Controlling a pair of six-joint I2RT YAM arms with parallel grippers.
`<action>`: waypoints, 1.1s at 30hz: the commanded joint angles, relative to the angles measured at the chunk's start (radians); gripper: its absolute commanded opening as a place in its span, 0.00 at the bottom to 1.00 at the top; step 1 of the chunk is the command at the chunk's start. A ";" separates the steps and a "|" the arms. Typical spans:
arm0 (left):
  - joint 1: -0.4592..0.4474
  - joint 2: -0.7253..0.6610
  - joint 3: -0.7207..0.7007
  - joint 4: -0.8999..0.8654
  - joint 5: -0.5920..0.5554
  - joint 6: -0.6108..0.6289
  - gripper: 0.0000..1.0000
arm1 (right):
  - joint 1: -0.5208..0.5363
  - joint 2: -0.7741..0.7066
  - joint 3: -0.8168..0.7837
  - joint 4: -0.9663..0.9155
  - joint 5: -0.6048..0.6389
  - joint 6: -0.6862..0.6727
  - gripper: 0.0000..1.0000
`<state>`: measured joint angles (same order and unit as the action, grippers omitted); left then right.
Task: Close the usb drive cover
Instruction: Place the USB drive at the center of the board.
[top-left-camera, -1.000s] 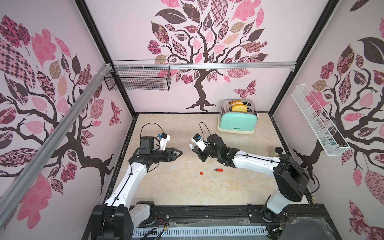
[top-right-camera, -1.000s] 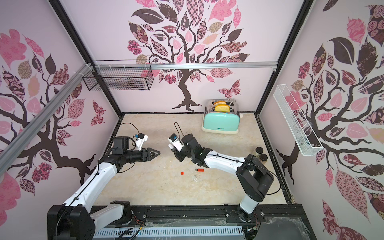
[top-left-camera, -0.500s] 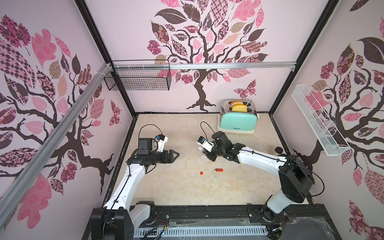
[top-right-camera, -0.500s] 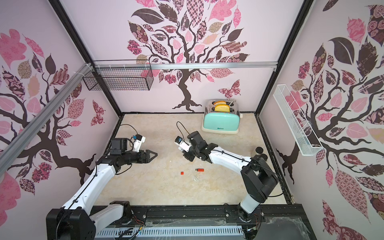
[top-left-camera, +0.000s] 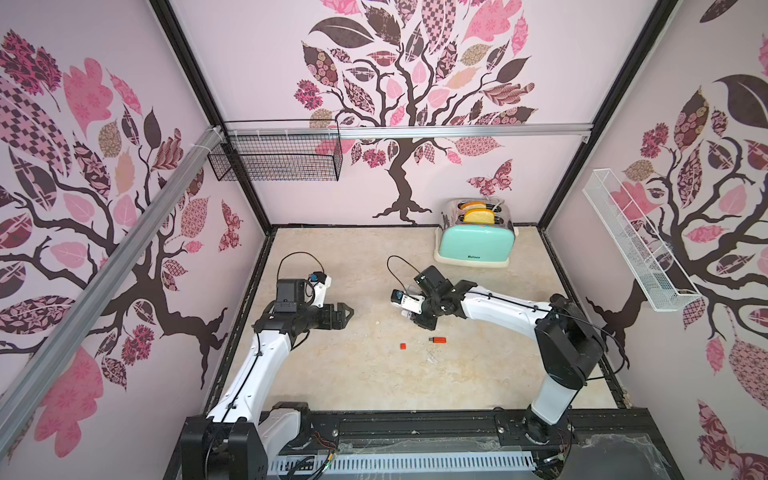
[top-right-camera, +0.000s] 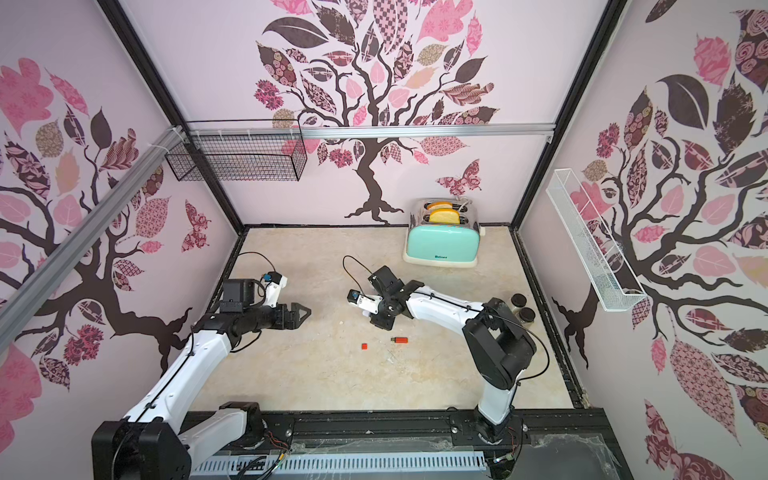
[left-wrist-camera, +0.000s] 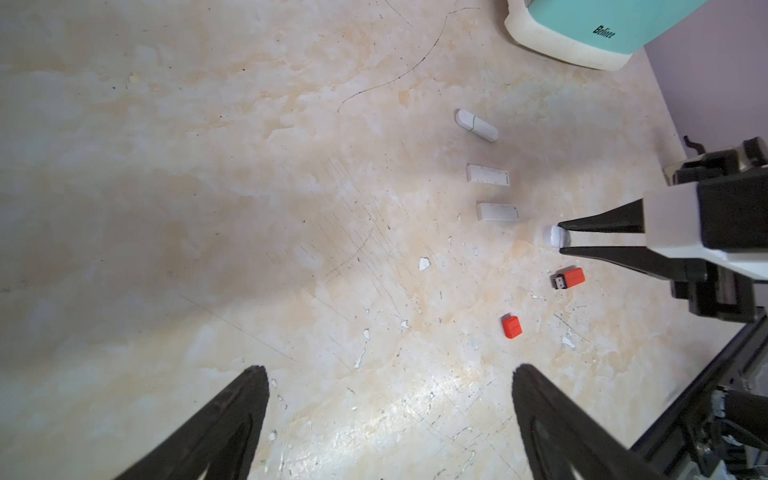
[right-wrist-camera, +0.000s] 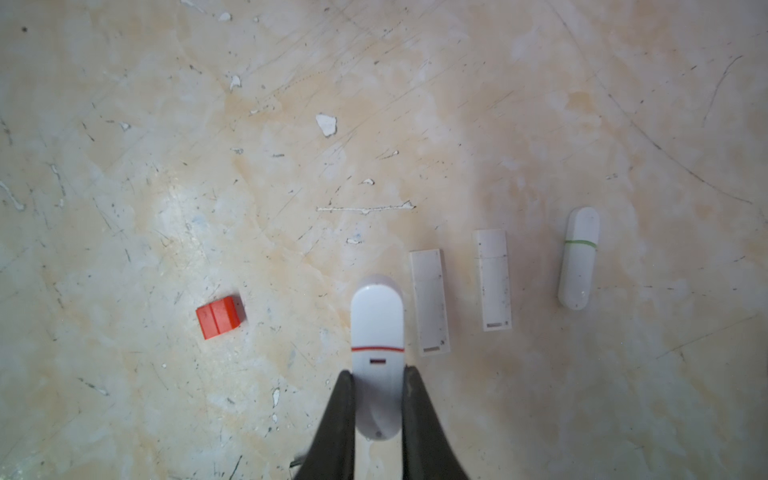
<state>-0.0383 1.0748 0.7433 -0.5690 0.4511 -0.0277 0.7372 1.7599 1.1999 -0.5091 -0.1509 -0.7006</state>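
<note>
By the back wall (top-left-camera: 266, 75), toaster (top-left-camera: 476, 245) marked "Belinee", left claw (left-wrist-camera: 390, 370) wide, empty, right claw (right-wrist-camera: 377, 372) gripping usb drive (right-wrist-camera: 376, 316).

- The left claw (top-left-camera: 345, 315) has opened its jaws wide and drawn back slightly toward 9 o'clock.
- The right claw (top-left-camera: 420, 323), gripping a white USB drive (right-wrist-camera: 377, 324), has swung toward 4 o'clock, lower over the table (top-left-camera: 374, 386).

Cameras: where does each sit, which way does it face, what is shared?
Top views: overhead, looking down on left arm, right arm and table.
Left wrist: on its arm, facing the table past the open left claw.
Right wrist: looking down past the right claw gripping a white drive.
All share the red cap.
</note>
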 joint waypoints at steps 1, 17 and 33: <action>0.005 -0.014 -0.013 0.021 -0.027 0.011 0.98 | 0.004 0.011 0.028 -0.023 0.007 -0.045 0.05; 0.008 -0.014 -0.006 0.003 -0.020 0.014 0.98 | 0.035 0.158 0.129 -0.127 0.059 -0.077 0.07; 0.008 -0.016 -0.022 0.030 -0.009 0.005 0.98 | 0.056 0.180 0.098 -0.071 0.105 -0.043 0.33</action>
<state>-0.0341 1.0683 0.7326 -0.5625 0.4309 -0.0261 0.7834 1.9461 1.3006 -0.6056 -0.0570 -0.7532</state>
